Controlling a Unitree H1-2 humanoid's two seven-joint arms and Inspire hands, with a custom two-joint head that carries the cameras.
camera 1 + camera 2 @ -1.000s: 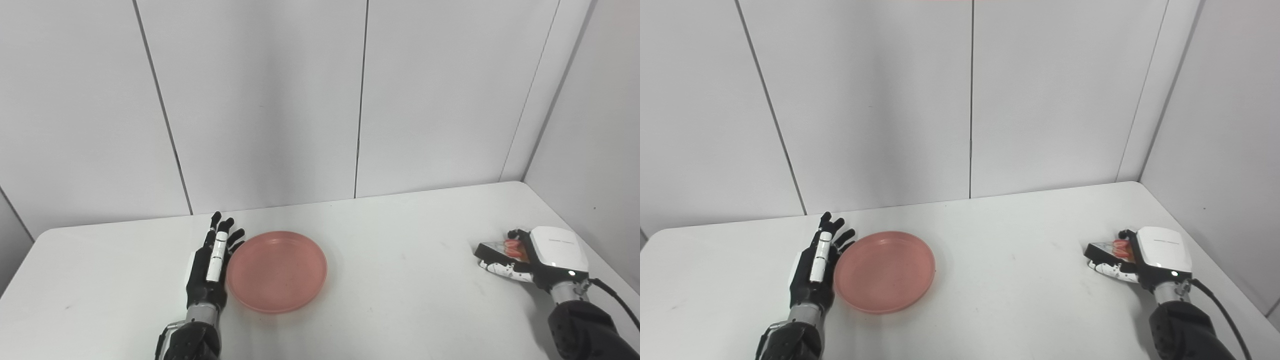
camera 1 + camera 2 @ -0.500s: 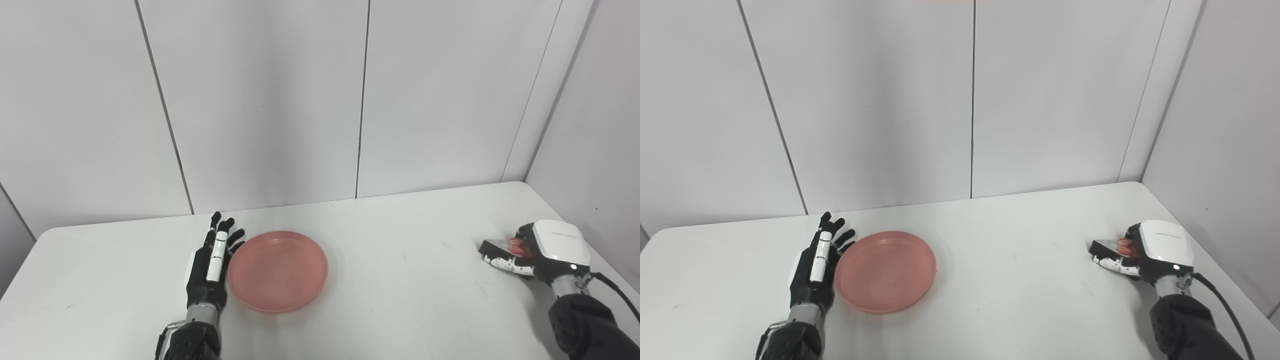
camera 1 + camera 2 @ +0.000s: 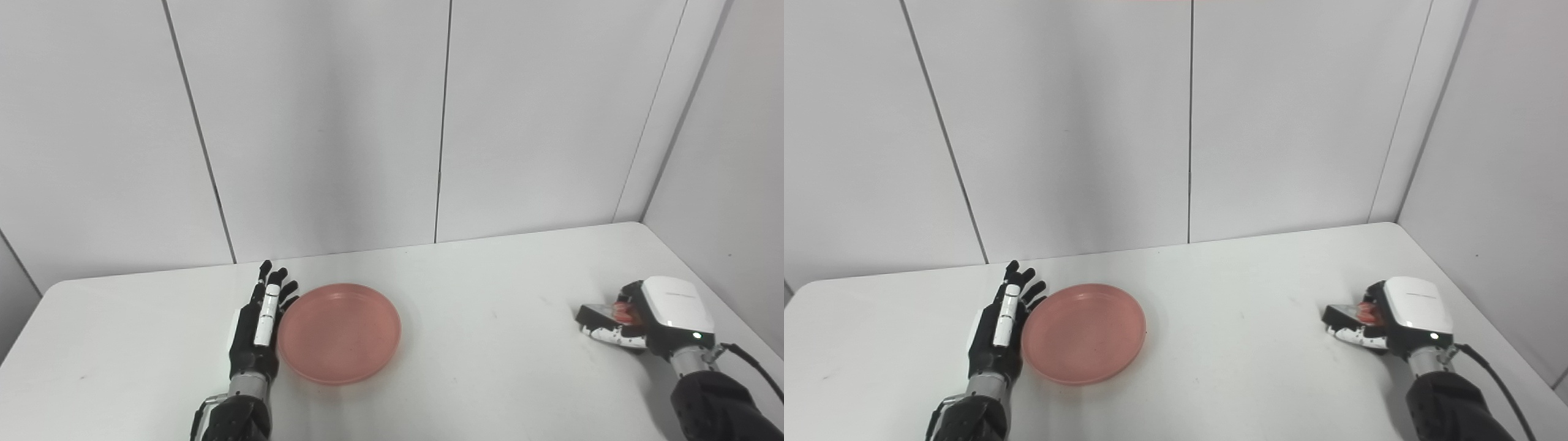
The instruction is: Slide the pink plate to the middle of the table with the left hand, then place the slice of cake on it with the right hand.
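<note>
One pink plate (image 3: 339, 332), one cake slice (image 3: 614, 314), two hands

Pink plate (image 3: 340, 334); perhaps red-topped cake (image 3: 620, 312)

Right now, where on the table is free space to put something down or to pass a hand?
The widest bare patch lies between the pink plate and the right hand with the cake slice. The far strip along the wall and the left end beyond the left hand are also bare. The only crowded spot is hand against plate.
</note>
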